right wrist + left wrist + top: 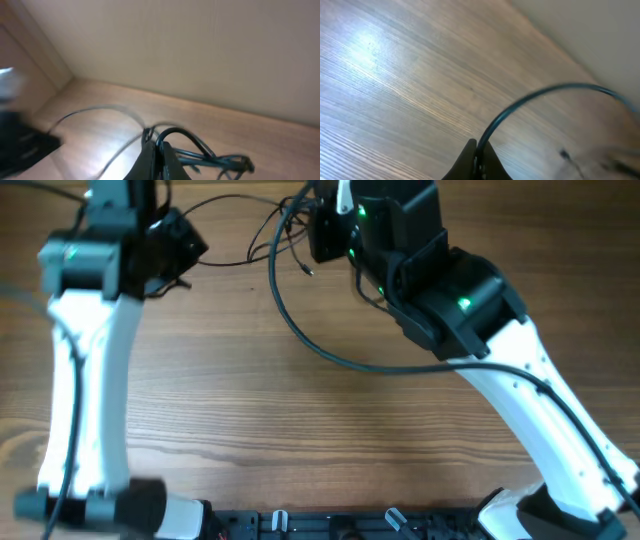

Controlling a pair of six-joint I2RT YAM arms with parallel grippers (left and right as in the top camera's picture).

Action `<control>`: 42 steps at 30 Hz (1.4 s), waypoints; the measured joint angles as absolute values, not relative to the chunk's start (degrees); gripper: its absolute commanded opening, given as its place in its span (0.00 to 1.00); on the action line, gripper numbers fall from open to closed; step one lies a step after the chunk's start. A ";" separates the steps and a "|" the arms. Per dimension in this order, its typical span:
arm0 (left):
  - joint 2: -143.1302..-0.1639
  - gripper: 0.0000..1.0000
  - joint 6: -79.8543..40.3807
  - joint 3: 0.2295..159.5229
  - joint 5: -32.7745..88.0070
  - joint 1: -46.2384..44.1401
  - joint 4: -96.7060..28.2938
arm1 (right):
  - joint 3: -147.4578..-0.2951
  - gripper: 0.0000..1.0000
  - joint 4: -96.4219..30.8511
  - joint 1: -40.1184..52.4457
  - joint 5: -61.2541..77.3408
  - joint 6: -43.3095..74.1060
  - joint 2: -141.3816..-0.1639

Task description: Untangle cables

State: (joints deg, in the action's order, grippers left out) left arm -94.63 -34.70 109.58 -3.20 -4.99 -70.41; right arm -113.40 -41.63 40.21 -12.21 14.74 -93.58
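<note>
The cables (181, 131) are very thin, dark cords, black with a green tone, and they hang in the air above the far part of the wooden tabletop (300, 440), between the two arms. In the overhead view one thin strand runs from the left claw (479, 161) to the right, almost straight, until it joins some loose loops just beside the right claw (154, 150). A short free end with a small plug hangs out of these loops toward the near side. In the left wrist view the fingertips of the left claw are pressed together with no gap, and they pinch one dark-green strand. This strand rises from the tips and bends in a smooth arc to the right, above the wood. In the right wrist view the right claw is also closed, and it grips a black strand that makes a small arch over its tips. To the right of it, several strands cross each other in a loose bundle, but this part is blurred.
</note>
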 measured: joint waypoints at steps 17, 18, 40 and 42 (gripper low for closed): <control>-108.73 0.04 -34.11 109.49 -8.86 15.38 -74.11 | -113.82 0.31 -66.43 22.33 -14.63 24.38 -73.89; -107.90 0.04 -34.09 109.49 -8.21 16.14 -74.59 | -113.84 0.74 -66.89 22.33 -14.33 24.38 -73.91; -86.41 0.04 -25.93 109.47 44.18 5.61 -69.28 | -110.72 0.93 -64.60 25.89 13.08 30.37 -106.72; -84.05 0.04 -25.93 109.47 44.40 5.61 -69.12 | -110.69 0.93 -61.56 27.22 15.16 29.91 -108.47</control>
State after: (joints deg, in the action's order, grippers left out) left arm -84.05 -25.93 109.47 44.40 5.61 -69.12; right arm -110.69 -61.56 27.22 15.16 29.91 -108.47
